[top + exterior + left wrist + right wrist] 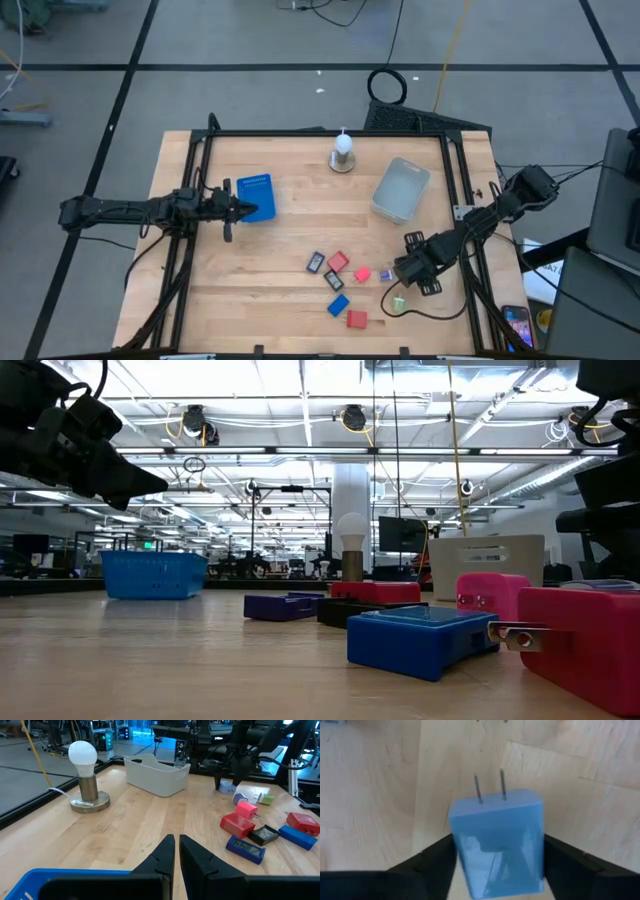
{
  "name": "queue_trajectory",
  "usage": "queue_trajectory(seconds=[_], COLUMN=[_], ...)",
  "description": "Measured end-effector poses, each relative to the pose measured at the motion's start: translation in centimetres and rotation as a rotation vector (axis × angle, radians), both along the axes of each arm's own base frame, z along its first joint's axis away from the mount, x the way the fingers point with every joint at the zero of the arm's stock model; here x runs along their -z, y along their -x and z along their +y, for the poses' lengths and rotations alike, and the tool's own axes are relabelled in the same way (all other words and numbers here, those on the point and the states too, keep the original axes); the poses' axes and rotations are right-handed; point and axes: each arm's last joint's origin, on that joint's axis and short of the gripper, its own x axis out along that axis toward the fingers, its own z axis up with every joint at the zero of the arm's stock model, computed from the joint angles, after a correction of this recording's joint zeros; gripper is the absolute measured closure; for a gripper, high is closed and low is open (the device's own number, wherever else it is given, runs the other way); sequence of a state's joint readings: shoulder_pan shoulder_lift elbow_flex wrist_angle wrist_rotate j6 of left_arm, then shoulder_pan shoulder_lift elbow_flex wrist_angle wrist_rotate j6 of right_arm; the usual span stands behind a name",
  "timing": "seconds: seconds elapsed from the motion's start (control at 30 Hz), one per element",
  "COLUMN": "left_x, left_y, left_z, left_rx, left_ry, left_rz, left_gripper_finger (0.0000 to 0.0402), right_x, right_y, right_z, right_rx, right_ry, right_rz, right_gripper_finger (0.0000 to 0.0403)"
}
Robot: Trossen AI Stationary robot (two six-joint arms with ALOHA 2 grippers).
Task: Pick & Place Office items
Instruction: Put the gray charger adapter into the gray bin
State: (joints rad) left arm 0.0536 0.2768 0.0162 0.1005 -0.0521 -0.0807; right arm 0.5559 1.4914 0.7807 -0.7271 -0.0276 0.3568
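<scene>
right gripper (396, 272) low over the near-right part of the table (280, 300), at the right edge of the office-item scatter. right wrist view: pale blue plug block (497, 842) sits square between the two fingers (570, 865), one on each flank, and rests on the wood between the open jaws; they are closing, not yet clamped on it. two metal prongs point away from the wrist, so the block's long axis runs forward out of the jaws, not across them.

rest of the items lie to the inner side of this gripper, toward table centre: red block (338, 262), pink one (362, 274), black pieces (316, 263), blue block (338, 305), another red (357, 320). green piece (398, 303) just beside the gripper on the near side, close to a trailing cable. low view shows the blue, red and pink blocks nearest that camera, some with prongs sticking out.

grey tub (401, 190) lies behind the right gripper, toward the far edge, well clear. judged the likely drop spot; right arm is far nearer to it than the left.

left gripper (240, 210) hangs at the blue box (256, 196), far-left of the scatter; fingers together, nothing between them. lamp bulb (343, 150) stands at the far edge, near the tub; keep the carry path off it.
</scene>
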Motion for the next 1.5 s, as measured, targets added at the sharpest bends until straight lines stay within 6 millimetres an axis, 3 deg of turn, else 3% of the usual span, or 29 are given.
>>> queue_trajectory(seconds=[0.07,0.27,0.57,0.67,0.83,1.07,1.5], left_x=[0.0,0.0,0.0,0.0,0.2,0.2,0.2], left_y=[0.0,0.0,0.0,0.0,0.0,0.0,0.0], left_z=[0.0,0.0,0.0,0.0,0.0,0.0,0.0], left_rx=[0.000,0.000,-0.001,0.000,0.000,0.000,0.000], left_ry=[0.000,0.000,0.003,0.003,0.001,0.000,-0.003], left_rz=[0.000,0.000,0.000,0.004,0.022,0.023,0.022], left_gripper_finger=[0.0376,0.0376,0.0376,0.0376,0.0376,0.0376,0.0376], right_x=[0.0,-0.7,-7.9,-8.7,-8.2,-6.2,-4.7], right_y=[0.0,-0.5,-0.1,1.1,3.1,5.7,7.8], right_z=[0.0,0.1,-1.4,-2.5,-4.1,-5.7,-8.5], right_rx=[0.016,0.023,-0.032,-0.013,0.085,0.062,0.109], right_ry=[0.000,-0.051,-0.208,-0.257,-0.306,-0.372,-0.324], right_rz=[-0.001,-0.090,-0.591,-0.718,-1.003,-1.368,-1.547], right_gripper_finger=[0.0197,0.0198,0.0198,0.0198,0.0198,0.0198,0.0198])
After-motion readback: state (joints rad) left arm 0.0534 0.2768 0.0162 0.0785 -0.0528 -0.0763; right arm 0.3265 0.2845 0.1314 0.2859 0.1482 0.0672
